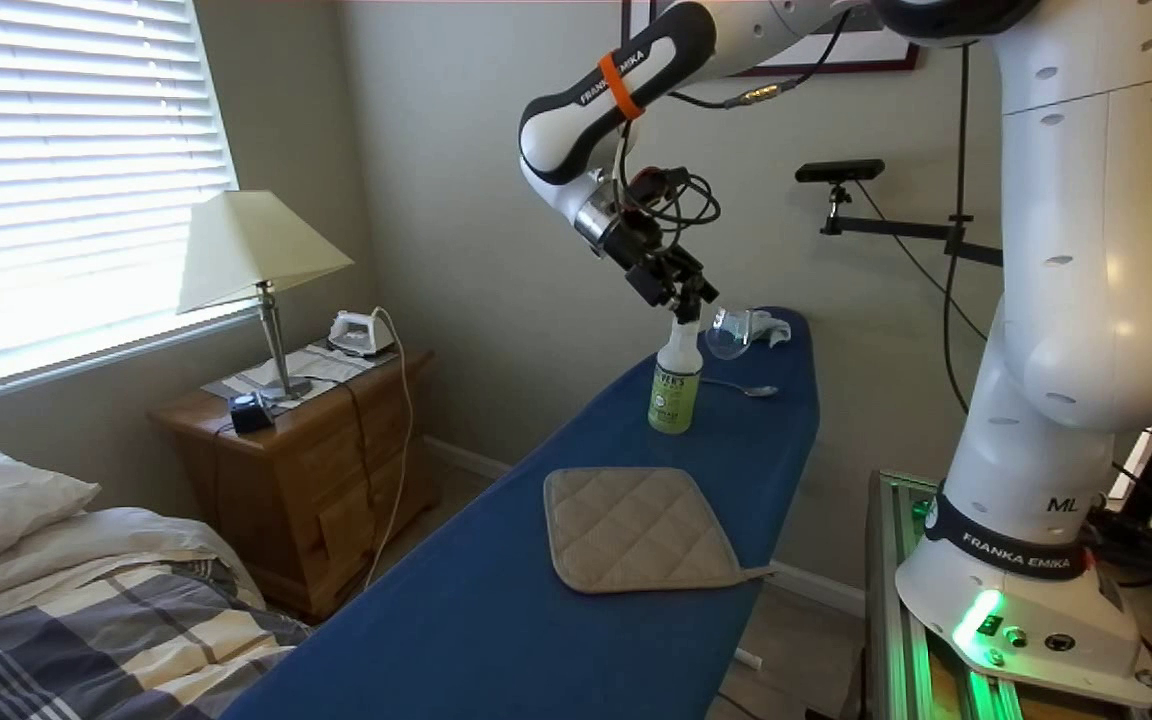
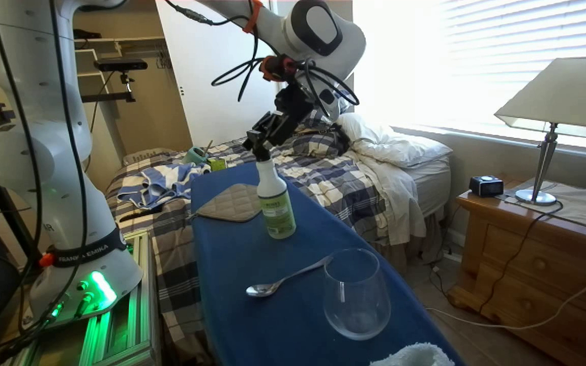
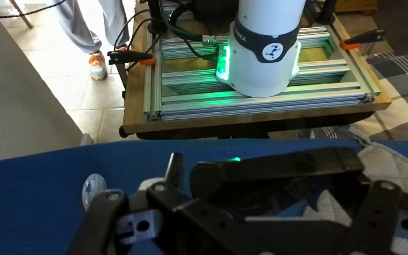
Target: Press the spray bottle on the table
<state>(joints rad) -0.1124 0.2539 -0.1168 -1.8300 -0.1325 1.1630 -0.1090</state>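
Observation:
The spray bottle [image 1: 674, 398] stands on the blue table [image 1: 496, 610], with a green lower part, white neck and dark top; it also shows in an exterior view [image 2: 276, 209]. It looks close to upright. My gripper [image 1: 688, 297] comes down at a slant onto the bottle's top, also seen in an exterior view [image 2: 259, 143]. In the wrist view, the dark spray top [image 3: 278, 168] lies between the widely spaced fingers of my gripper [image 3: 269, 182]. A blue gap shows between the left finger and the spray top. Contact at the right finger is hidden in darkness.
A tan quilted pad [image 1: 641, 530] lies beside the bottle. A spoon [image 2: 263, 290], a clear glass [image 2: 357, 300] and a white cloth [image 2: 415, 357] are on the bottle's other side. A nightstand [image 1: 306, 500] with a lamp [image 1: 261, 250] and a bed [image 1: 116, 640] stand beyond.

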